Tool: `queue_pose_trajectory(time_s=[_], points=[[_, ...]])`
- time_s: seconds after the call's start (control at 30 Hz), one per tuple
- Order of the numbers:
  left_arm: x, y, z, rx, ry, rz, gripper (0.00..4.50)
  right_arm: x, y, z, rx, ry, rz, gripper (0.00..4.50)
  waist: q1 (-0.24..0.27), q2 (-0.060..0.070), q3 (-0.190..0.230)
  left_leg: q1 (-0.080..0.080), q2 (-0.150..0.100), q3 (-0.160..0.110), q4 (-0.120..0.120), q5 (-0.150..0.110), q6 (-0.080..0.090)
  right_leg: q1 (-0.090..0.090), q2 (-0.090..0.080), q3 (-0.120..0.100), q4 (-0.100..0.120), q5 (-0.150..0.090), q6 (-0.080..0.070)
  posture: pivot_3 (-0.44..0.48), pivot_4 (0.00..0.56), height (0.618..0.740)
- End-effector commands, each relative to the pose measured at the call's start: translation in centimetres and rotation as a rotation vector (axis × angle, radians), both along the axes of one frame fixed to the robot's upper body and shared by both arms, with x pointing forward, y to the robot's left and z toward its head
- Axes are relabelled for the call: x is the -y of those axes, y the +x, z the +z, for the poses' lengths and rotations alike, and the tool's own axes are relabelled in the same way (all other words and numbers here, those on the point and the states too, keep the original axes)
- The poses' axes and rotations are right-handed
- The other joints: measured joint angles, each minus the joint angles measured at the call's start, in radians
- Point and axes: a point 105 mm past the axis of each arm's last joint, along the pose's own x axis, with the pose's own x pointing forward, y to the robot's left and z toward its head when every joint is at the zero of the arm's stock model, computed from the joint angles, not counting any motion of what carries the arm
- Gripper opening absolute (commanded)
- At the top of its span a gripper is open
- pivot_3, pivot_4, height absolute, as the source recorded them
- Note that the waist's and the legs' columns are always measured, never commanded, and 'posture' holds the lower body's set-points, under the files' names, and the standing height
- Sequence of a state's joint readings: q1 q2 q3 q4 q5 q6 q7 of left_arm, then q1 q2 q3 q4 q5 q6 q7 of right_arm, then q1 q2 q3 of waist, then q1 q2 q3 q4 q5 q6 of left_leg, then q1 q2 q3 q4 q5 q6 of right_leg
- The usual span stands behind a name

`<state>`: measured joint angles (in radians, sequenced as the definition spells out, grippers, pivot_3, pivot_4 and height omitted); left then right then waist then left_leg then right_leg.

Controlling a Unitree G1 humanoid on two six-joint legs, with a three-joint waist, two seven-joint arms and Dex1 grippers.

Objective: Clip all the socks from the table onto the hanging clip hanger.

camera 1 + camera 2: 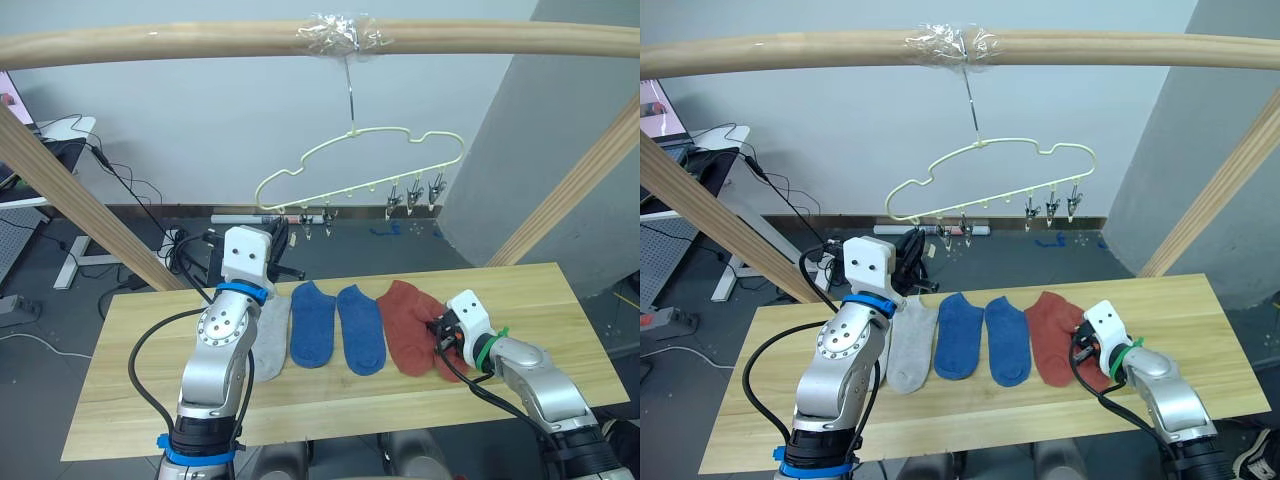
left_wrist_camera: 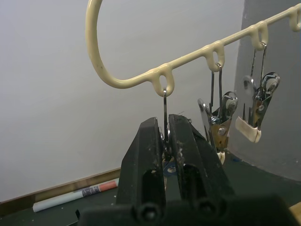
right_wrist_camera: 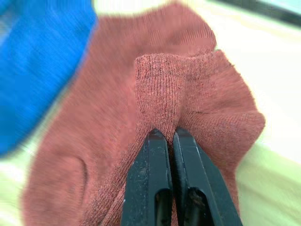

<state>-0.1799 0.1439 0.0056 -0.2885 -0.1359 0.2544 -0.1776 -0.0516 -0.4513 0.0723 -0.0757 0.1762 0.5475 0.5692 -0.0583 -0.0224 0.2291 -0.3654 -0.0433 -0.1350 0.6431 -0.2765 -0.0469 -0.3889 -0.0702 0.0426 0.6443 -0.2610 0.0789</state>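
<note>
Six socks lie in a row on the table (image 1: 560, 330): two grey socks (image 1: 910, 348) at the left, partly behind the left arm, then two blue socks (image 1: 312, 322) (image 1: 361, 328) side by side, then a red sock (image 1: 405, 335) with a second red one (image 3: 221, 117) overlapping its right edge. The row sits in the middle of the wood top, nearer the far edge than the near one.

The right gripper (image 3: 165, 136) is down at the right end of the row, its two black fingers together and pinching a raised fold of ribbed cuff on the overlapping red sock. That fold stands up between the finger tips while the other parts of the sock rest flat on the table.

The hanger (image 1: 360, 165) hangs by its hook from the taped spot on the pole (image 1: 150, 42) above the far side of the table, tilted so its left end is lower. Small clips (image 1: 413, 192) dangle from the loops along its lower bar, none with a sock on it. The left gripper (image 2: 165, 141) is raised to the hanger's low left end, fingers closed on the end clip (image 2: 165, 101), whose wire runs up to the first loop. The next clip (image 2: 221, 117) hangs free just beside it.
</note>
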Motion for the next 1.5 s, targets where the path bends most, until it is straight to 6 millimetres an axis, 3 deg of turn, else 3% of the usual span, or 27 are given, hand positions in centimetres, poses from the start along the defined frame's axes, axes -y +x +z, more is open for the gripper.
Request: queue_pose_trajectory(time_s=[0.03, 0.23, 0.47, 0.7, 0.87, 1.03, 1.17, 1.33, 1.5], points=[[0.1, -0.1, -0.3, -0.011, -0.004, -0.005, 0.00, -1.0, 0.0, 1.3, 0.019, 0.092, -0.006, 0.03, 0.000, 0.000, 0.000, 0.000, 0.000, 0.000, 0.000, 0.000, 0.000, 0.000, 0.000, 0.000, 0.000, 0.000, 0.000, -0.099, 0.212, 0.740], [-0.1, -0.3, -0.3, -0.012, 0.001, -0.002, 0.00, -1.0, -0.4, 1.8, 0.020, 0.093, -0.006, 0.03, 0.001, 0.000, 0.000, 0.000, 0.000, 0.000, 0.000, 0.000, 0.000, 0.000, 0.000, 0.000, 0.000, 0.000, 0.000, -0.093, 0.210, 0.740], [0.1, -0.2, -0.3, -0.010, -0.004, -0.008, 0.00, 0.5, -0.7, 3.1, 0.032, 0.094, -0.031, 0.03, 0.000, 0.000, 0.000, 0.000, 0.000, 0.001, 0.000, 0.000, 0.000, 0.000, 0.000, 0.000, 0.000, 0.000, 0.000, -0.105, 0.200, 0.740], [0.3, -0.2, -0.4, -0.009, -0.009, -0.013, 0.00, -0.1, -1.3, 4.6, 0.055, 0.130, 0.009, 0.03, 0.001, 0.000, 0.000, 0.000, 0.000, 0.000, 0.000, 0.000, 0.000, 0.000, 0.000, 0.000, 0.000, 0.000, 0.000, -0.109, 0.202, 0.740], [0.4, -0.3, -0.1, -0.050, -0.083, -0.056, 0.00, -2.5, -2.4, 7.8, 0.228, -0.012, 0.254, 0.03, 0.000, 0.000, 0.000, 0.000, -0.001, 0.001, 0.000, 0.000, 0.000, 0.000, 0.000, 0.000, 0.000, -0.002, 0.003, -0.103, 0.208, 0.740], [0.8, -0.6, 0.3, -0.260, -0.457, -0.196, 0.00, -5.9, -3.1, 8.9, 0.406, -0.116, 0.441, 0.03, -0.001, 0.000, 0.000, 0.000, 0.001, -0.001, 0.000, 0.000, 0.000, 0.000, 0.002, -0.002, 0.000, -0.003, 0.005, -0.086, 0.214, 0.740], [0.6, -1.1, 1.3, -0.391, -0.724, -0.317, 0.00, -8.2, -2.4, 9.3, 0.518, -0.131, 0.484, 0.03, -0.001, -0.002, 0.001, 0.000, 0.002, -0.001, 0.001, 0.000, 0.000, 0.000, 0.002, -0.001, 0.000, -0.003, 0.005, -0.071, 0.222, 0.740], [0.5, -1.6, 1.9, -0.476, -0.807, -0.394, 0.00, -10.6, -2.0, 11.1, 0.616, -0.066, 0.488, 0.03, 0.005, -0.004, 0.003, 0.000, 0.002, -0.002, 0.001, 0.001, -0.002, 0.000, 0.001, -0.001, 0.001, 0.000, 0.000, -0.071, 0.227, 0.740], [1.1, -2.0, 2.1, -0.506, -0.801, -0.429, 0.00, -11.1, -2.4, 12.3, 0.672, -0.026, 0.481, 0.03, 0.010, -0.005, 0.003, 0.000, 0.001, -0.002, 0.001, 0.001, -0.006, 0.000, 0.001, 0.000, 0.000, 0.000, 0.000, -0.075, 0.227, 0.740]])
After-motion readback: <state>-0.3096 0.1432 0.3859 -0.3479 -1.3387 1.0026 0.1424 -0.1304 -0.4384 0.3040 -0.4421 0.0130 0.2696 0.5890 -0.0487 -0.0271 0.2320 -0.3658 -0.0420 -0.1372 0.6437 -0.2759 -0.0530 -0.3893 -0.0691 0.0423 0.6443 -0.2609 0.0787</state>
